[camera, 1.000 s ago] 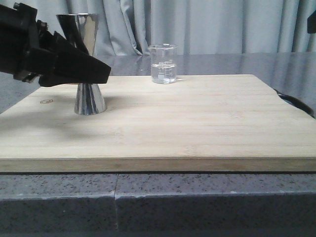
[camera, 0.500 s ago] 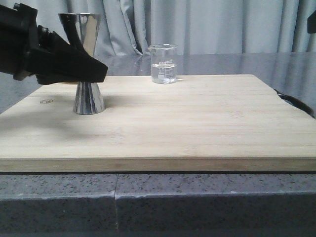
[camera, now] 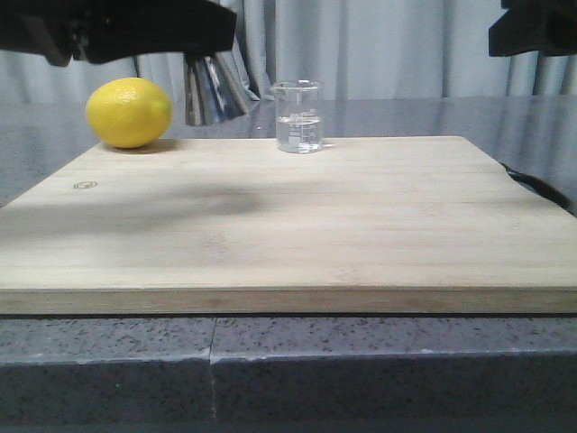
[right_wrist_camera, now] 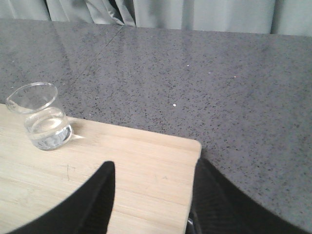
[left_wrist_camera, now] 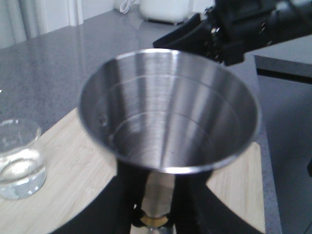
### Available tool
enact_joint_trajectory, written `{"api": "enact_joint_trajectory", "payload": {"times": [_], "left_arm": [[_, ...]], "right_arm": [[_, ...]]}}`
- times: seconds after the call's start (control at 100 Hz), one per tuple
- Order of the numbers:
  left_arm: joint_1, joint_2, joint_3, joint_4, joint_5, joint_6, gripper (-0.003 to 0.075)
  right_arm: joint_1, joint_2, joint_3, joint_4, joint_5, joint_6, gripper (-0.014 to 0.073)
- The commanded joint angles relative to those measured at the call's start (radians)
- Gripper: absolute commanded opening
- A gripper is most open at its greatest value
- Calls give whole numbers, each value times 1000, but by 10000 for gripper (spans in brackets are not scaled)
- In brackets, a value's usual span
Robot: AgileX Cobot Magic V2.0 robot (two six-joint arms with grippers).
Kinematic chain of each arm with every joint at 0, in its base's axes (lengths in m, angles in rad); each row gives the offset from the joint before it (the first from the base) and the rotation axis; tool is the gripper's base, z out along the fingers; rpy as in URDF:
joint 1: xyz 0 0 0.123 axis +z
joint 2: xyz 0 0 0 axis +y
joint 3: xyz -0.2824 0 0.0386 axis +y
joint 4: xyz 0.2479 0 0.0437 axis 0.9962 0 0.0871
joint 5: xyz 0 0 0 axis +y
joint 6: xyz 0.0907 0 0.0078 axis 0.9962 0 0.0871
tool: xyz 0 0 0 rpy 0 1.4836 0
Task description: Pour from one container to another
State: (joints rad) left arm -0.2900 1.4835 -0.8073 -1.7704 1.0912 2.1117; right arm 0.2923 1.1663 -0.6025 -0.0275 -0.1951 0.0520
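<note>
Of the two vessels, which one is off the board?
The shiny steel hourglass jigger, gripped at its waist by the left gripper; the small clear glass beaker stands on the wooden board.

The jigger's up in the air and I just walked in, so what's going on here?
The left gripper is clamped on the waist of the steel jigger and holds it off the wooden board, near the lemon. The jigger looks empty inside. The glass beaker, partly filled with clear liquid, stands untouched at the board's far edge. The right gripper hovers open above the board, holding nothing. No pouring yet.
</note>
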Motion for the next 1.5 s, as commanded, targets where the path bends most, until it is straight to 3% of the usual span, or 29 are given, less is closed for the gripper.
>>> {"api": "enact_joint_trajectory", "payload": {"times": [0.0, 0.25, 0.54, 0.87, 1.04, 1.49], "left_arm": [[-9, -26, -49, -77, 86, -45, -19], [-9, -28, -53, -73, 86, -55, -19], [-9, -28, -53, -41, 86, -55, -19], [-9, -28, -53, -41, 86, -55, -19], [-9, -28, -53, -41, 86, -55, -19], [-9, -28, -53, -41, 84, -55, -19]], "right_arm": [[3, 24, -35, -17, -125, -13, 334], [31, 141, -35, -87, -290, -13, 339], [102, 256, -35, -178, -538, -11, 474], [102, 364, -78, -180, -575, 24, 473], [102, 397, -99, -226, -590, 103, 473], [104, 464, -120, -314, -674, 165, 473]]}}
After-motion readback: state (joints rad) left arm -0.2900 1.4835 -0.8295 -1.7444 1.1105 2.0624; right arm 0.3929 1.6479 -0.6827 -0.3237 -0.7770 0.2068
